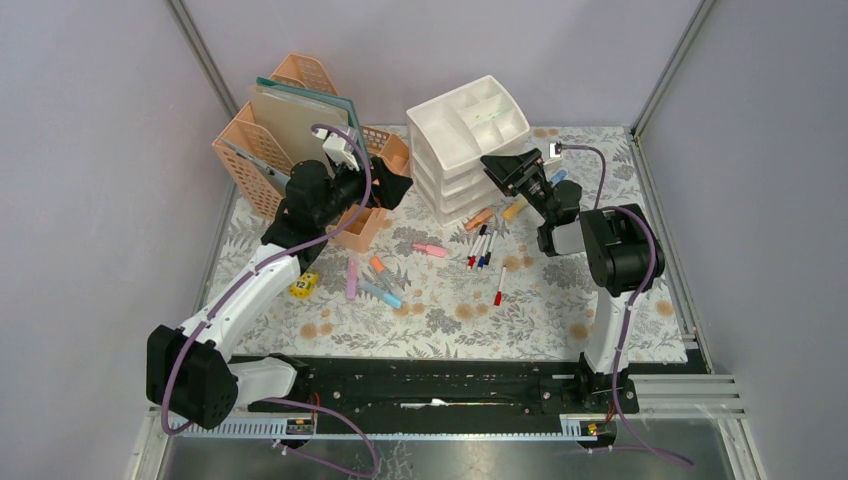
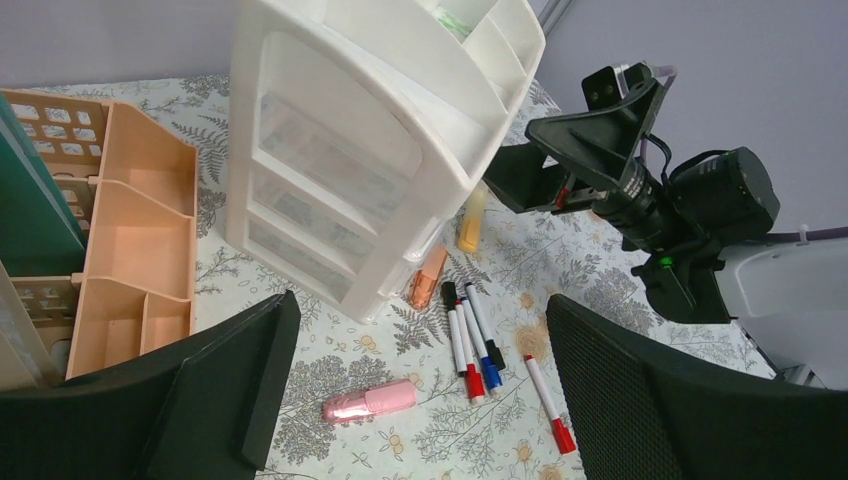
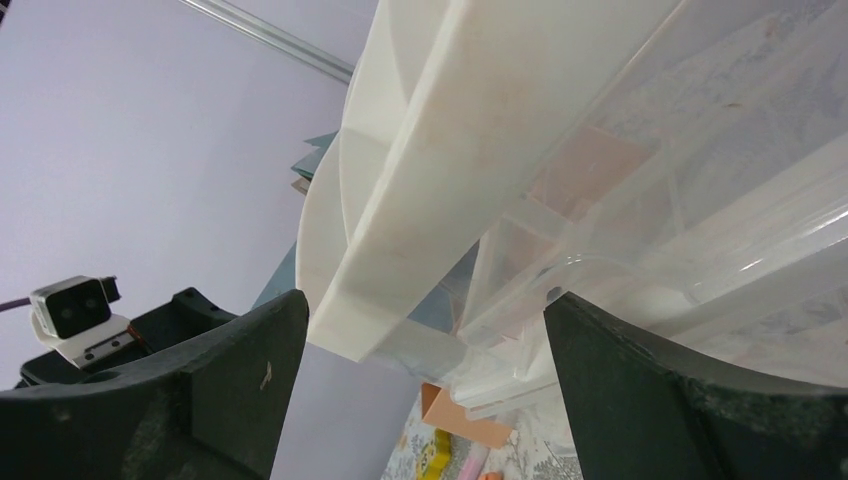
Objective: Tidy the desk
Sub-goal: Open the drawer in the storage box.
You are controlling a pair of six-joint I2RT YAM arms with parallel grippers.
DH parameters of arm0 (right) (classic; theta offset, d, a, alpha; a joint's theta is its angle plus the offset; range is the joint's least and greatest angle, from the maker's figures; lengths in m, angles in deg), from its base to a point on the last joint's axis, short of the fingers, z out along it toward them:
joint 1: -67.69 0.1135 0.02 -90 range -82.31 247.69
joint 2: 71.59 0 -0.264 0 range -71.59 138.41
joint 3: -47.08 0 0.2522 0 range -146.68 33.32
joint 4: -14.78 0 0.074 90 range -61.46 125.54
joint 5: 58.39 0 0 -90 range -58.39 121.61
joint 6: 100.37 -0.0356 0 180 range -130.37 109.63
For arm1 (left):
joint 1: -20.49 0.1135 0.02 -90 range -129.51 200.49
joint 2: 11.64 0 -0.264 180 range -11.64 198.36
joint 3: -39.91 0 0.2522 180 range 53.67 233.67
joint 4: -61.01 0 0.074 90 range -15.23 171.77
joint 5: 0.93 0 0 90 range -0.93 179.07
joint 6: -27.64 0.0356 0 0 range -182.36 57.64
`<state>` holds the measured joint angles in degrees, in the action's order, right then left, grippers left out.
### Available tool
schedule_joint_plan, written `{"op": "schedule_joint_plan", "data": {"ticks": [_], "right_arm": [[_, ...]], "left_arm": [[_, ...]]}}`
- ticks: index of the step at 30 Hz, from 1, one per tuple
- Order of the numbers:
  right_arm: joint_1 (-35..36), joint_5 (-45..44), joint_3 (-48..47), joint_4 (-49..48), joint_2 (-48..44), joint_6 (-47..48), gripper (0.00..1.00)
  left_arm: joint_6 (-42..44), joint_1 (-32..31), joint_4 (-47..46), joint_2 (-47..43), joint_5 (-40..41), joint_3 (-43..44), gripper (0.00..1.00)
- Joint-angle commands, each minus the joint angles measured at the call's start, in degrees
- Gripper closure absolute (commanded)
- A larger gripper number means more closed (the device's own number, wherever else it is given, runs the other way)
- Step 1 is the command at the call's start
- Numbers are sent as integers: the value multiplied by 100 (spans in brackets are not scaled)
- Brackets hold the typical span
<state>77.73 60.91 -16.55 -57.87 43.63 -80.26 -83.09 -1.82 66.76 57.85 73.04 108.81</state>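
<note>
1. Black fingers of the left gripper (image 2: pixel 420 305) stand wide apart with nothing between them. It hangs above the desk (image 2: pixel 340 365), whose fern-and-flower cloth lies directly under the gap, and it does not touch the cloth.
2. Just below that gap in the wrist view, a pink highlighter (image 2: pixel 370 401) lies on the cloth. A bundle of markers (image 2: pixel 470 340) and a lone red-capped marker (image 2: pixel 548 405) lie beside it toward the right.
3. To this gripper's left is the peach file rack (image 1: pixel 290 130), its low open compartments near the finger. Ahead stands the white drawer unit (image 1: pixel 465 140).
4. The right gripper (image 1: pixel 497 170) is also spread wide. It is raised off the cloth at the front right corner of the drawer unit. In its wrist view the edge of a clear drawer fills the space between the fingers; I cannot tell whether either finger touches it.
5. Below the right gripper, an orange highlighter (image 1: pixel 479 218) and a yellow highlighter (image 1: pixel 514 209) lie by the foot of the drawer unit.
6. Farther out, nearer the arm bases, a purple pen (image 1: pixel 352 278) and a blue pen (image 1: pixel 381 293) lie on the cloth. A small yellow block (image 1: pixel 304 285) sits beside the left arm.
7. The desk spreads beneath both arms, with a black rail (image 1: pixel 430 385) along its near edge.
</note>
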Motion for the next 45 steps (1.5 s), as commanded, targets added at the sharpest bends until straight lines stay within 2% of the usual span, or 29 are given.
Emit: {"op": "schedule_joint_plan", "data": {"ticks": [1,8,29,45], "right_arm": [[79,-109,-465,-926,213,-307,8],[77,-42,-652,-956,368,-510,16],[37,332,-402,-984,-357,-370,27],[-141,553,196,-988,-864,-324,29]], "left_arm": [[137,8,-140,-15,83,151,1],[157,12,-122,-24,99,164,1],[227,11,-78,-11,179,173,1],[70,8,-259,140,-19,135,1]]}}
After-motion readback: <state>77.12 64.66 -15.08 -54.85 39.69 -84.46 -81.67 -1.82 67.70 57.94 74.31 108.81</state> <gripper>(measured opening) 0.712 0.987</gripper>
